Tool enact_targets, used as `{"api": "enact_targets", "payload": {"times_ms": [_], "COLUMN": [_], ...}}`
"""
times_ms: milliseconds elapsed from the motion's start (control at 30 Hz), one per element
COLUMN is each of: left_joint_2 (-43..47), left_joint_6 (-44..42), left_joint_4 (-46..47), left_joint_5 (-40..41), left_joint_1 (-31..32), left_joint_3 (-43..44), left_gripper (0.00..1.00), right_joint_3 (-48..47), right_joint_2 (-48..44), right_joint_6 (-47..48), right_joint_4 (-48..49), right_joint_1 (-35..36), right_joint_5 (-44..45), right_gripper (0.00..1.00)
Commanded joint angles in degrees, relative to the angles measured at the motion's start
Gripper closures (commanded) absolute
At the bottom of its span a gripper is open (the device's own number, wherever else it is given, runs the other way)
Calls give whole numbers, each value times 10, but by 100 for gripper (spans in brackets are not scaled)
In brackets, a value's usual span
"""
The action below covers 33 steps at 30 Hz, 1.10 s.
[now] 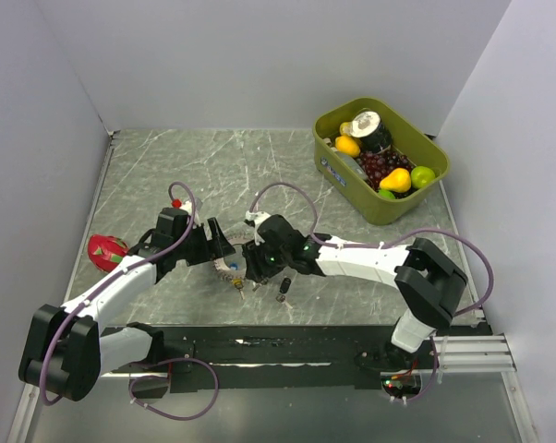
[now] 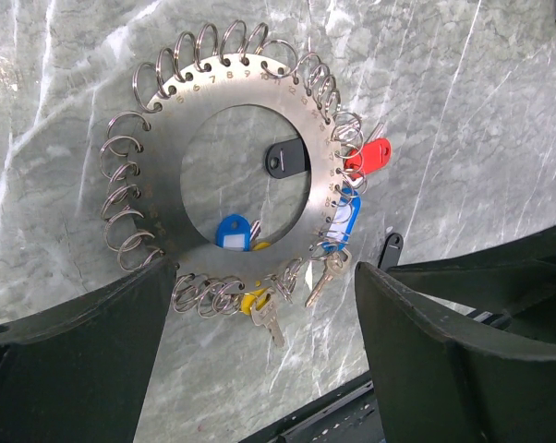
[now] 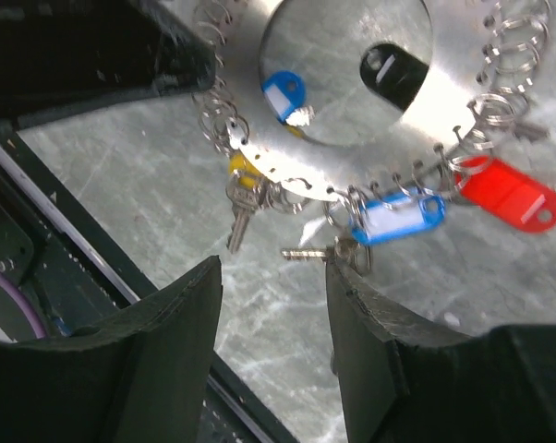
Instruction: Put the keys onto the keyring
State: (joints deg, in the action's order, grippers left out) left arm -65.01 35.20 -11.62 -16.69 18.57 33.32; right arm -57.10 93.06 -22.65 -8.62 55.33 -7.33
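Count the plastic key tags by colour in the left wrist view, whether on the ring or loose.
red tag: 1
blue tags: 2
black tags: 2
yellow tag: 1
Total: 6

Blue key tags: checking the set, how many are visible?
2. One blue tag shows in the keyring's central hole; the other hangs from its rim beside the red tag. More may be hidden.
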Motion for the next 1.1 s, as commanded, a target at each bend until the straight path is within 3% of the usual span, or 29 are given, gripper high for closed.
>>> {"api": "enact_targets", "payload": {"times_ms": [0, 467, 800, 1067], "left_joint_2": [9, 11, -13, -41], "left_joint_6": [3, 16, 58, 65], "left_joint_4": [11, 41, 85, 102], "left_joint_5": [-6, -50, -32, -19], "left_joint_1": [1, 15, 85, 109], "left_joint_3": [4, -14, -18, -17], "left_gripper": [15, 19, 28, 48], "right_joint_3": [-41, -28, -2, 12], "right_joint_2": [28, 61, 62, 25], "right_joint_6": [9, -17, -20, -26], "right_joint_4": [4, 45, 75, 61], "right_joint_1": [-3, -47, -59, -59], "right_joint_5": [-3, -44, -88, -76], "right_gripper": [44, 45, 45, 46]}}
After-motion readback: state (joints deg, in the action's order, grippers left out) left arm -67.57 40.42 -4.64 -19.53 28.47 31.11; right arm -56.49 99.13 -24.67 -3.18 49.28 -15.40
